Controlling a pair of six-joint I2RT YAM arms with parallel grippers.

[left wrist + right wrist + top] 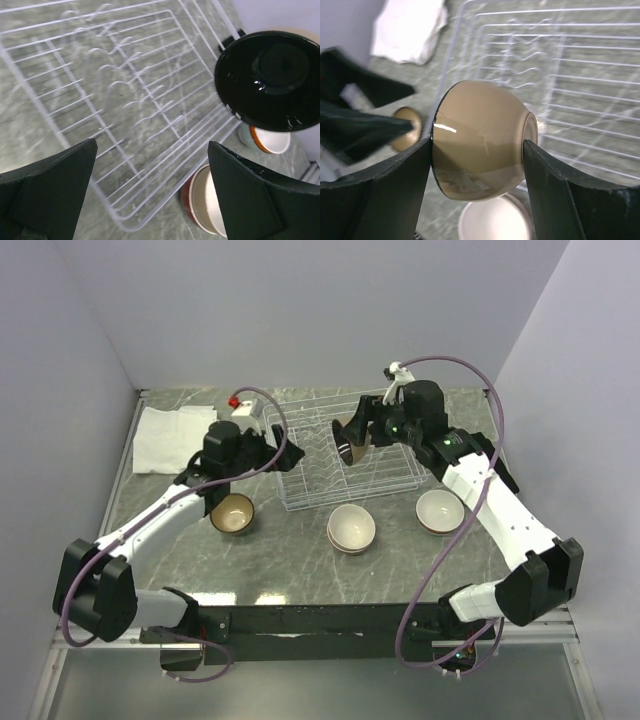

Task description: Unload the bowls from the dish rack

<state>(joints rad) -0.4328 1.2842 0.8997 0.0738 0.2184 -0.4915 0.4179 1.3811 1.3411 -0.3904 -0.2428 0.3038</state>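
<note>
Top external: dish rack (385, 478) sits mid-table, long side running left-right. Right gripper (476, 146) is over the rack's centre, clamped on the black-brown bowl (349, 440), which is tipped on its side above the wires. Right wrist view: the fingers pinch it from rim side to foot, and the outside is glossy tan with a dark rim. Left wrist view shows the inside is glossy black. Left gripper (151, 147) is at the rack's 9 o'clock edge, jaws wide apart, rack wire below.

Other bowls are upright on the table, all apart from the rack:
- 8 o'clock of the rack: tan bowl (232, 513), just beside the left arm.
- 6 o'clock: dark red bowl (351, 530), cream-white inside. A tan ring inside the red rim looks like a second bowl nested in it.
- 4 o'clock: orange bowl (440, 512), cream-white inside. Left wrist view shows a pale green bowl (243, 134) edge under it, so it looks stacked.

White cloth (172, 435) lies folded at the rack's 10 o'clock, in the far left corner. Table (300, 565) is grey-green, marbled. Pale lavender walls (300, 310) stand on three sides.
</note>
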